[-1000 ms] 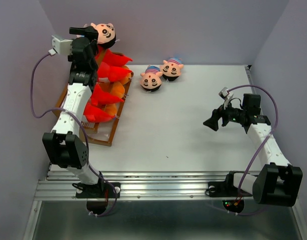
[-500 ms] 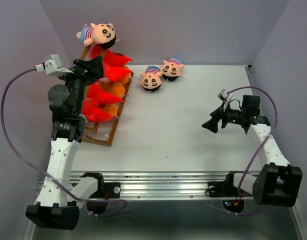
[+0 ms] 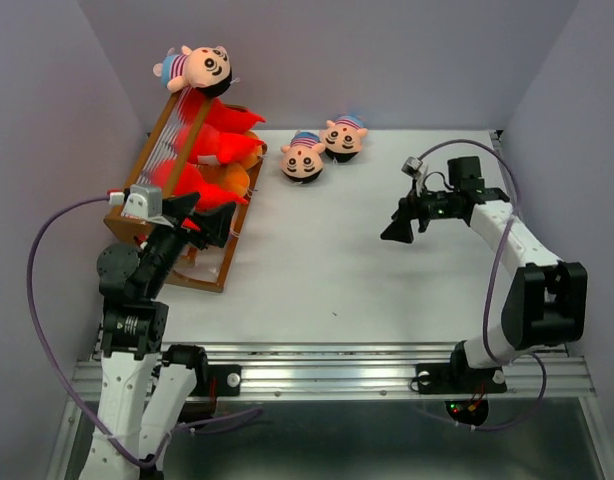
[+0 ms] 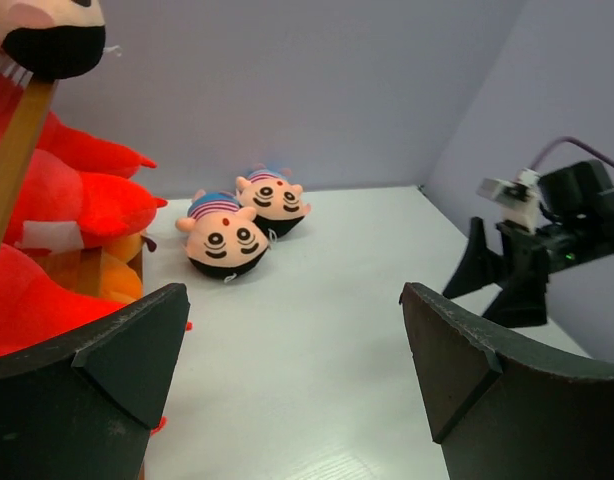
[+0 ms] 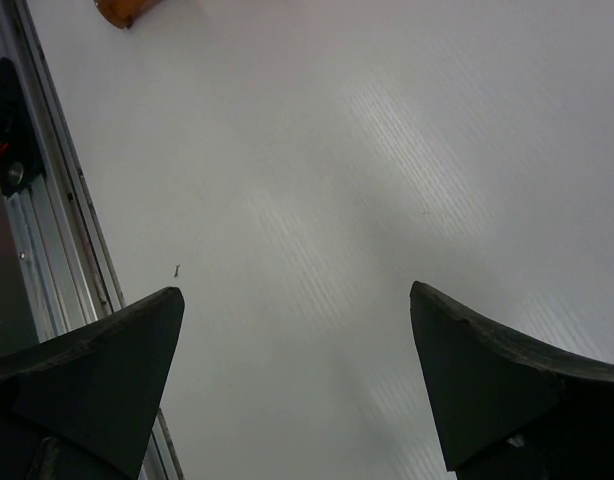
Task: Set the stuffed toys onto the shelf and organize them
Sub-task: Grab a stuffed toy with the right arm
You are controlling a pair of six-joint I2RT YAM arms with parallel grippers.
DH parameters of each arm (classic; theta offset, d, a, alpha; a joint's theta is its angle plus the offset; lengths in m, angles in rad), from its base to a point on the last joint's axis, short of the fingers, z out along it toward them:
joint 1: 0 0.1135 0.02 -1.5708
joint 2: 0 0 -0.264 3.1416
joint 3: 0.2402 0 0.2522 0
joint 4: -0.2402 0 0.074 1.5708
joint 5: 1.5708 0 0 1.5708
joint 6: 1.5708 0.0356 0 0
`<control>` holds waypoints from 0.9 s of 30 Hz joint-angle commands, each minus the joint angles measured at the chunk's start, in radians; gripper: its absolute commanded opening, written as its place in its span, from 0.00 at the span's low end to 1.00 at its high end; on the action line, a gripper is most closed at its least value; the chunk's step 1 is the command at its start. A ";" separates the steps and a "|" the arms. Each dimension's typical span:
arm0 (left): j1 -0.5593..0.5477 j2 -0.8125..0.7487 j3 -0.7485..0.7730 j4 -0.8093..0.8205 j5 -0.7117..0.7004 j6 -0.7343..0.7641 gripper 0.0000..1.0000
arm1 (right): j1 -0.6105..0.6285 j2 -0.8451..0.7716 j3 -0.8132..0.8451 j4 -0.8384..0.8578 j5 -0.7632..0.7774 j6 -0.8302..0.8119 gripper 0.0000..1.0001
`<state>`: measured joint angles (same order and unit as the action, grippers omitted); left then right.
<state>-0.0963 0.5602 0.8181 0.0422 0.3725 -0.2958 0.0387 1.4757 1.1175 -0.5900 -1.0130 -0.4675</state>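
- Left gripper (image 3: 209,222): jaws spread wide, holding nothing, just beside the shelf (image 3: 202,283).
- Right gripper (image 3: 397,229): jaws spread, holding nothing, above the table (image 3: 337,280).
- Red toys (image 3: 222,145) and orange toys (image 3: 233,181) sit on the shelf, with one doll on top.
- Two dolls lie together on the table near the shelf.

dolls: peach, striped shirts | tailed toys (image 3: 225,146): red | shelf (image 3: 202,280): orange-brown

You're seeing the left arm (image 3: 119,400) and right arm (image 3: 512,238) wearing white shells over black joints, each trailing a looping purple cable (image 3: 31,285). The left pincer (image 4: 292,295) and right pincer (image 5: 297,300) are showing matte black, wedge-shaped fingers (image 4: 127,360).
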 commanded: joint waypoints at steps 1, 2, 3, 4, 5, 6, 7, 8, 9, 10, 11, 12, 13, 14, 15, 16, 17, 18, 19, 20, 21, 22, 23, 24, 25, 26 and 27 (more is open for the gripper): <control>0.001 -0.071 -0.028 0.018 0.112 0.007 0.99 | 0.095 0.076 0.128 0.070 0.123 0.119 1.00; 0.001 -0.077 -0.034 0.007 0.129 -0.003 0.99 | 0.121 0.130 0.181 0.090 0.135 0.171 1.00; 0.001 -0.089 -0.040 0.002 0.135 -0.008 0.99 | 0.131 0.158 0.209 0.099 0.152 0.193 1.00; 0.003 -0.095 -0.043 -0.005 0.140 -0.017 0.99 | 0.141 0.185 0.235 0.105 0.157 0.216 1.00; 0.001 -0.101 -0.046 -0.014 0.143 -0.020 0.99 | 0.162 0.237 0.263 0.122 0.163 0.237 1.00; 0.003 -0.117 -0.050 -0.018 0.147 -0.023 0.99 | 0.173 0.264 0.310 0.131 0.186 0.284 1.00; 0.001 -0.124 -0.060 -0.021 0.149 -0.028 0.99 | 0.185 0.287 0.332 0.146 0.206 0.321 1.00; 0.001 -0.134 -0.066 -0.025 0.146 -0.040 0.99 | 0.196 0.310 0.353 0.165 0.232 0.360 1.00; 0.001 -0.141 -0.072 -0.025 0.141 -0.046 0.99 | 0.205 0.354 0.376 0.186 0.241 0.384 1.00; 0.001 -0.157 -0.086 -0.027 0.140 -0.054 0.99 | 0.223 0.376 0.405 0.209 0.272 0.456 1.00; 0.001 -0.164 -0.094 -0.031 0.137 -0.060 0.99 | 0.224 0.392 0.416 0.231 0.295 0.505 1.00; 0.001 -0.172 -0.100 -0.033 0.131 -0.072 0.99 | 0.240 0.411 0.426 0.275 0.318 0.582 1.00; 0.001 -0.187 -0.109 -0.034 0.128 -0.078 0.99 | 0.256 0.443 0.435 0.295 0.365 0.617 1.00; 0.001 -0.194 -0.126 -0.034 0.123 -0.086 0.99 | 0.256 0.458 0.453 0.314 0.393 0.648 1.00; 0.001 -0.200 -0.134 -0.034 0.120 -0.097 0.99 | 0.271 0.475 0.465 0.340 0.425 0.711 1.00; 0.001 -0.209 -0.140 -0.036 0.118 -0.098 0.99 | 0.271 0.492 0.481 0.348 0.479 0.736 1.00; 0.001 -0.212 -0.149 -0.036 0.118 -0.101 0.99 | 0.282 0.523 0.504 0.366 0.503 0.757 1.00; 0.001 -0.214 -0.151 -0.038 0.117 -0.103 0.99 | 0.282 0.535 0.513 0.377 0.525 0.800 1.00; 0.001 -0.214 -0.152 -0.039 0.117 -0.101 0.99 | 0.291 0.557 0.519 0.390 0.537 0.816 1.00; 0.001 -0.212 -0.151 -0.041 0.115 -0.101 0.99 | 0.291 0.566 0.524 0.407 0.536 0.829 1.00; 0.001 -0.210 -0.149 -0.041 0.117 -0.100 0.99 | 0.291 0.572 0.521 0.448 0.533 0.860 1.00; 0.001 -0.206 -0.148 -0.041 0.118 -0.098 0.99 | 0.291 0.577 0.521 0.469 0.528 0.874 1.00; 0.001 -0.204 -0.145 -0.041 0.120 -0.094 0.99 | 0.291 0.593 0.522 0.499 0.524 0.897 1.00; 0.001 -0.200 -0.143 -0.041 0.121 -0.092 0.99 | 0.291 0.603 0.524 0.512 0.518 0.911 1.00; 0.001 -0.197 -0.143 -0.041 0.121 -0.091 0.99 | 0.291 0.610 0.527 0.525 0.510 0.924 1.00; 0.001 -0.194 -0.145 -0.041 0.123 -0.091 0.99 | 0.300 0.627 0.528 0.557 0.499 0.935 1.00; 0.001 -0.192 -0.145 -0.041 0.126 -0.091 0.99 | 0.300 0.633 0.531 0.574 0.492 0.948 1.00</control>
<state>-0.0963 0.3599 0.6735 -0.0372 0.4839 -0.3878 0.3290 2.0865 1.5963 -0.1749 -0.5247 0.3794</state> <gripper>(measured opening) 0.986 0.998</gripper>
